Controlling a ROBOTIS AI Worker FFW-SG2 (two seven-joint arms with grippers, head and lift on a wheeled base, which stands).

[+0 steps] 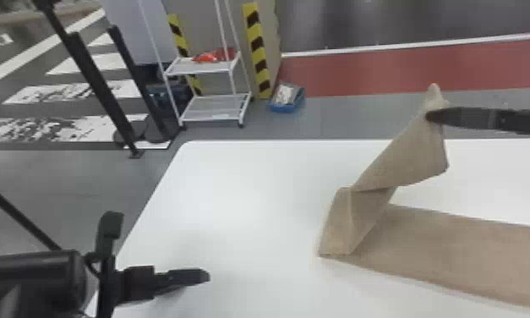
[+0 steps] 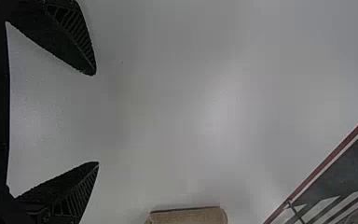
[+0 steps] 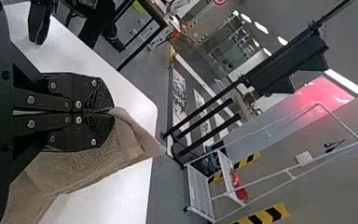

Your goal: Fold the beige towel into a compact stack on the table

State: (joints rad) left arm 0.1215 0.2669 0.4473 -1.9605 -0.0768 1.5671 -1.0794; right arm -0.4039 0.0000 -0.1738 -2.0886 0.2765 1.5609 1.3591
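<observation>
Black left gripper [image 2: 95, 118], fingers wide, hangs just inside the left edge of the white table [image 1: 242, 182], while the right gripper [image 3: 113, 112] pinches the lifted end of the beige fabric towel [image 1: 454, 249], well in from that edge, best laid slowly rightward (long sides matched).

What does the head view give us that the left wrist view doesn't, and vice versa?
Head view: right gripper holding up one end of the beige towel; the towel's long part flat on the table; behind, a white rack with a red item on it, yellow-and-black striped posts and a blue bin on the floor.
Left wrist view: the wide gap between the left gripper's two fingertips.
Both: left gripper, white tabletop, part of the towel.
</observation>
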